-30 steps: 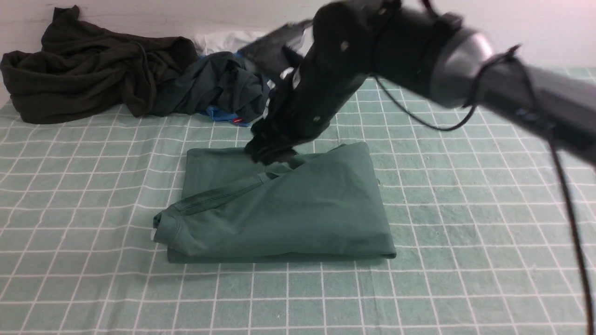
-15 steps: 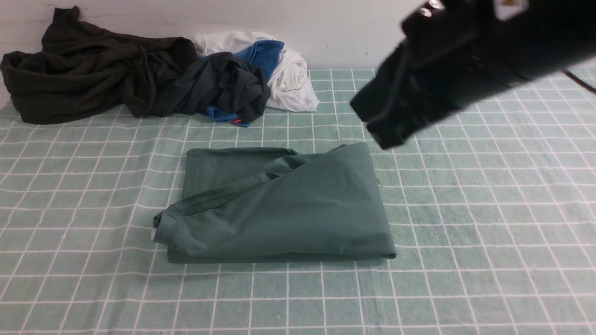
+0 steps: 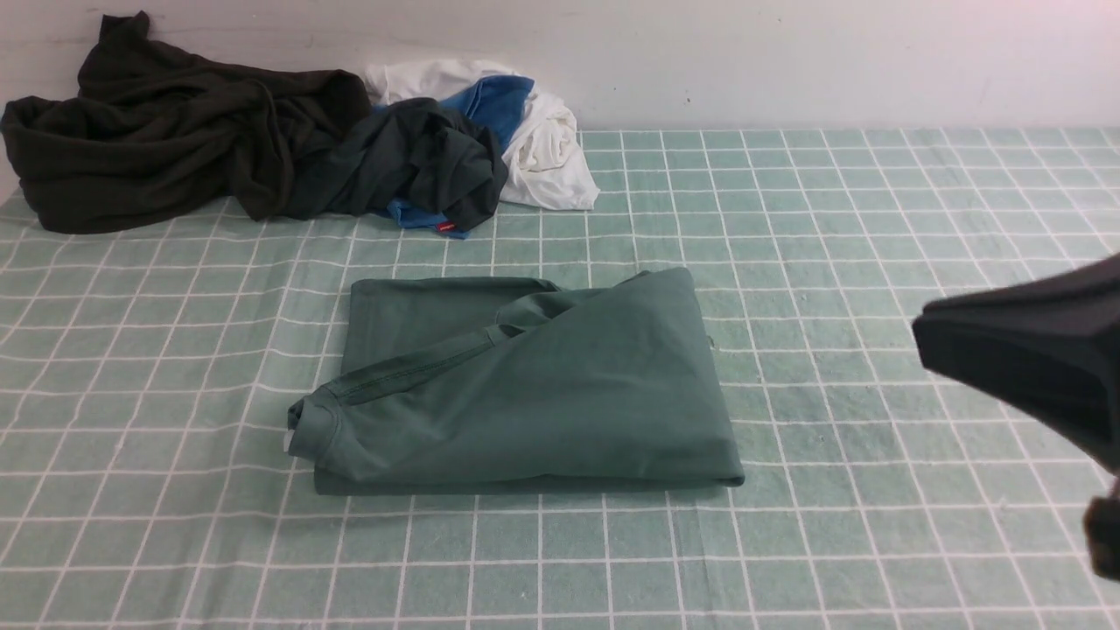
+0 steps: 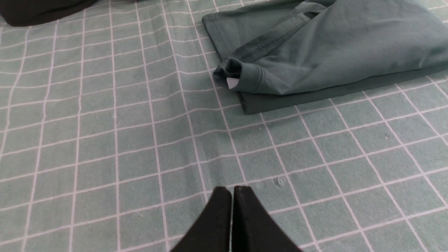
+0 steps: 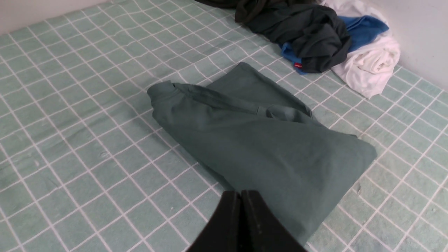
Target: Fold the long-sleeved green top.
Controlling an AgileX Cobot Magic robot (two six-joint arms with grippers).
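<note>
The green long-sleeved top [image 3: 525, 385] lies folded into a thick rectangle in the middle of the checked tablecloth, with its neck and small white label [image 3: 288, 442] at the left end. No gripper touches it. My right arm [image 3: 1024, 359] shows as a black blur at the right edge, well clear of the top. From the right wrist, the right gripper [image 5: 240, 193] is shut and empty, above the top [image 5: 266, 147] near its edge. My left gripper [image 4: 232, 189] is shut and empty over bare cloth, short of the top [image 4: 332, 45] and its label [image 4: 232, 82].
A blackish-green garment [image 3: 175, 122] is heaped at the back left against the wall. Beside it lie a dark crumpled garment [image 3: 411, 157] and a white and blue garment [image 3: 542, 140]. The green checked cloth [image 3: 875, 219] covers the whole table.
My right arm has pulled away from the top's far edge, swinging right and back toward the near side. Its gripper has gone from open to shut. The top has not moved.
</note>
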